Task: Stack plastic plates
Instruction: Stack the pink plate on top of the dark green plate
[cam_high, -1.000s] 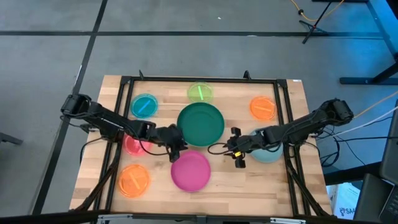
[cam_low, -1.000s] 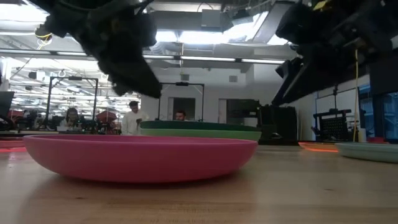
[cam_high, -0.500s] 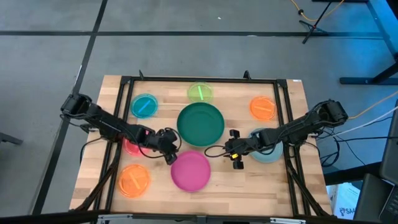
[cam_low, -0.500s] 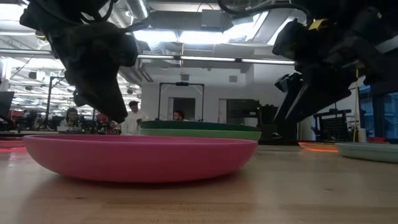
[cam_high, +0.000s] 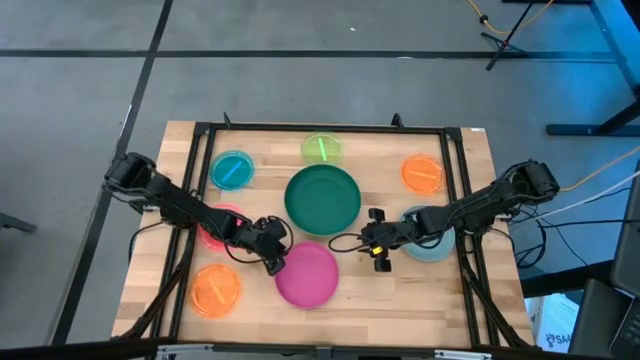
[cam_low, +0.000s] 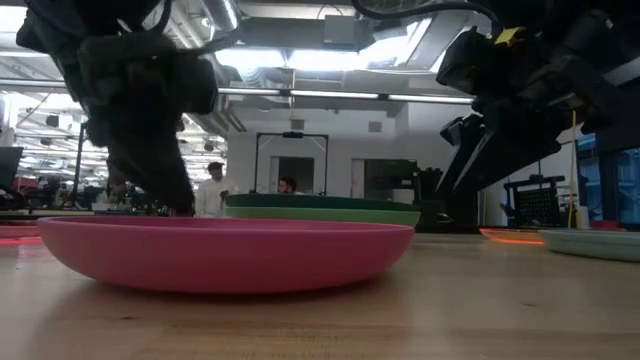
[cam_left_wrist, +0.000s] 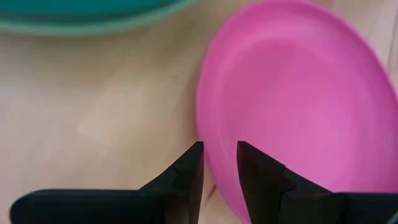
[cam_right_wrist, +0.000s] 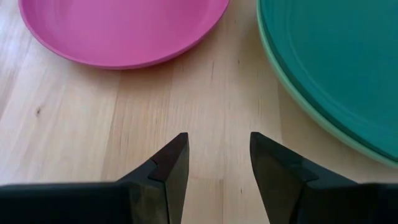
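The magenta plate (cam_high: 310, 276) lies flat near the table's near edge. My left gripper (cam_high: 273, 262) is low at its left rim. It is open by a narrow gap, and in the left wrist view (cam_left_wrist: 219, 165) one finger stands on each side of the rim (cam_left_wrist: 205, 146). The dark green plate (cam_high: 322, 198) rests on a light green one, whose rim (cam_right_wrist: 273, 74) shows under it. My right gripper (cam_high: 375, 245) is open (cam_right_wrist: 219, 162). It hovers over bare wood between the dark green plate and the grey-teal plate (cam_high: 437, 250). My left gripper comes at the magenta plate's left rim (cam_left_wrist: 204, 134) slanting down from the table's left, with one finger outside the rim and one over the plate's inside. I cannot tell whether either finger touches it. The plate lies flat on the table.
Small translucent plates lie around: blue (cam_high: 232, 170), lime (cam_high: 321, 148), orange (cam_high: 422, 173), a second orange (cam_high: 216, 288), and red (cam_high: 214, 235) partly under my left arm. A black frame (cam_high: 320, 128) borders the tabletop. People sit in the room behind (cam_low: 212, 190).
My left gripper has moved toward the table's near edge and down, from beside the dark green plate to the magenta plate's left rim. My right gripper has moved slightly down. No plate has moved.
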